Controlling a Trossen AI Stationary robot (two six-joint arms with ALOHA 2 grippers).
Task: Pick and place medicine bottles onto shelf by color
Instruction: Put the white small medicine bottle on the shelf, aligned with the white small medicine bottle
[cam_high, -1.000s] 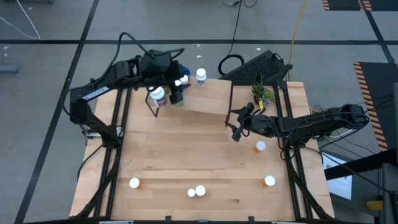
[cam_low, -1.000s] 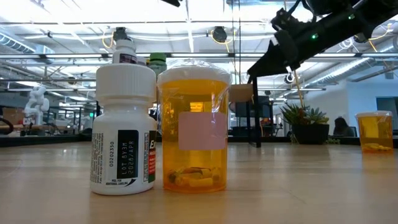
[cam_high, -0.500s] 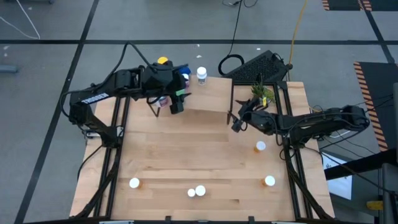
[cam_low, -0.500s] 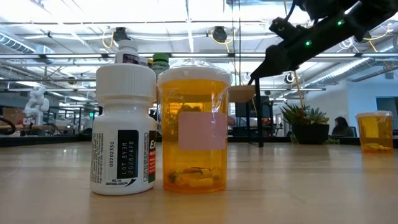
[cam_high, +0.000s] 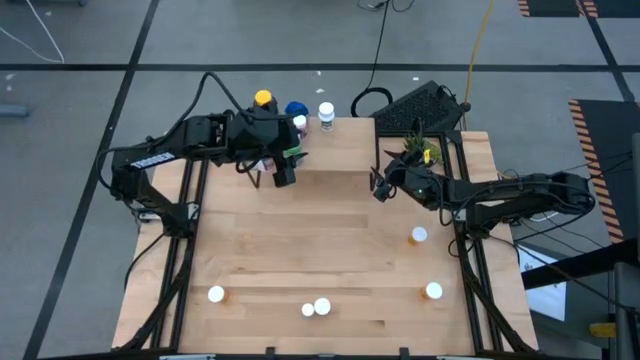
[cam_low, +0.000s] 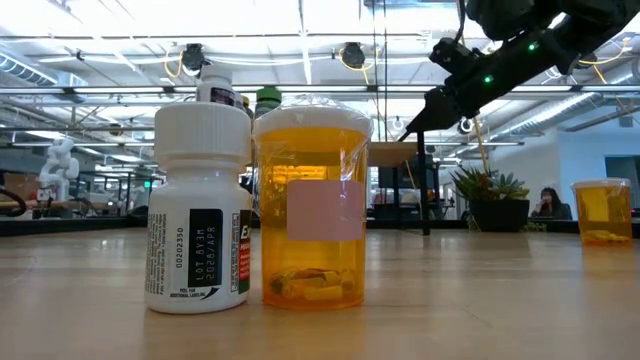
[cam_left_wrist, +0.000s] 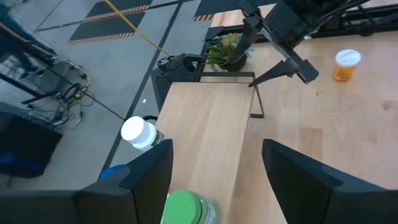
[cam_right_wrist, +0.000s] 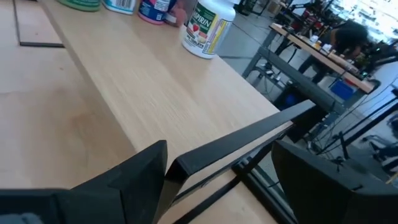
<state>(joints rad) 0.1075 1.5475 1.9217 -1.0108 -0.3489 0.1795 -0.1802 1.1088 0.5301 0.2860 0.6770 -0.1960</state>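
The shelf (cam_high: 335, 150) stands at the table's far middle. Medicine bottles crowd its left end: yellow-capped (cam_high: 262, 98), blue (cam_high: 295, 108) and white (cam_high: 325, 112). My left gripper (cam_high: 283, 175) hangs open over that end. In its wrist view a green-capped bottle (cam_left_wrist: 186, 208) shows low between the fingers, which stand apart from it, and a white-capped bottle (cam_left_wrist: 138, 132) stands farther off. My right gripper (cam_high: 378, 192) is open above the shelf's right end, whose dark metal bar (cam_right_wrist: 249, 140) shows between its fingers. Several orange bottles stand on the table.
White-capped orange bottles stand near the front edge (cam_high: 215, 294), (cam_high: 315, 308), (cam_high: 433, 291) and on the right (cam_high: 418, 235). A potted plant (cam_high: 422, 150) sits at the far right corner. A white bottle (cam_low: 200, 210) and an orange one (cam_low: 312, 215) fill the low view.
My left gripper has drawn back from the bottles at the shelf's left end toward the table's near edge, uncovering the yellow-capped and blue bottles. My right gripper has gone up and toward the far edge, pushing the shelf's right end along.
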